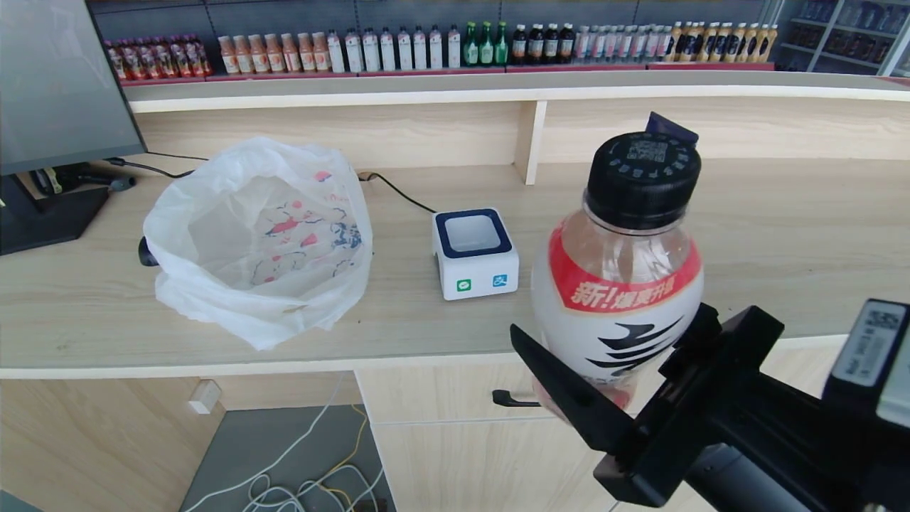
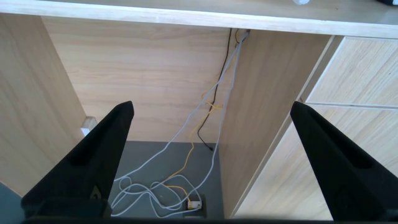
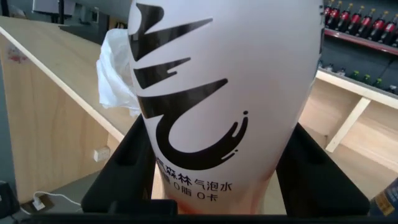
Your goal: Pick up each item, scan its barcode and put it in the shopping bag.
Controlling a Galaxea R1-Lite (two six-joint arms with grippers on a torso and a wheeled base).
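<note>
Bottle (image 1: 617, 284) with a black screw cap, a red band below its neck and a white label bearing black brush strokes, held upright in the right gripper (image 1: 611, 355). The two black fingers pinch the lower body from opposite sides, and the bottle is lifted off the wooden counter (image 1: 782, 235). In the head view it appears over the counter's near edge, to the right of the scanner (image 1: 474, 252), a small white box with a dark-framed window on top and a black cable (image 1: 398, 192) running from behind it toward the rear. Well to the left of the scanner stands the shopping bag (image 1: 334, 235), a white plastic bag with red and blue print, its mouth spread wide and facing upward. A dark monitor (image 1: 60, 78) occupies the counter's far left corner, and rows of drink bottles (image 1: 426, 46) line the shelf behind. In the right wrist view the bottle (image 3: 217, 112) sits between the fingers of the right gripper (image 3: 217, 186), with the shopping bag (image 3: 118, 68) beyond it on the counter. The left gripper (image 2: 211, 155) hangs at about counter level with its fingers spread wide and nothing between them, facing a recess where loose cables (image 2: 180, 180) lie on the grey floor.
</note>
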